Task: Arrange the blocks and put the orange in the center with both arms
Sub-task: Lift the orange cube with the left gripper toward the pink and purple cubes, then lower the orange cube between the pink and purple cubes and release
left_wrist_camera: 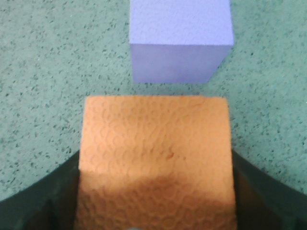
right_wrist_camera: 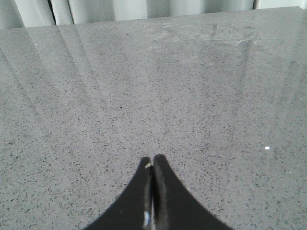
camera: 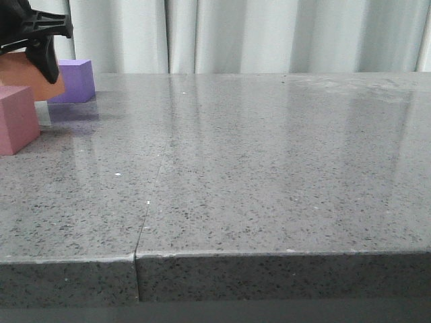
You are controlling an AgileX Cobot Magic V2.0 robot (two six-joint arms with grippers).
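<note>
Left gripper: clamped on the orange cube, one black finger pressed to each side face, cube seated deep between them. Raised clear of the grey speckled table in the front view, at the far left edge of that view, with much of the orange cube's side showing beneath and around the black finger. Textured top face of the orange cube turned toward the wrist camera (rear part in shadow).

Purple cube: resting flat on the table, just beyond the orange cube, apart from it with a narrow strip of tabletop visible between. In the front view, placed behind and slightly to the right of the orange cube.

Pink-red cube: resting on the table in front of and below the orange cube, nearer the camera, partly cut off by the left edge of the front view. Contact with the orange cube: not evident.

Right gripper: fingers pressed together, nothing between them, poised above bare tabletop well apart from the orange cube (outside the front view).

Seam in the table surface: to the right of the pink-red cube, reaching the near edge. Pale curtain behind the table.
</note>
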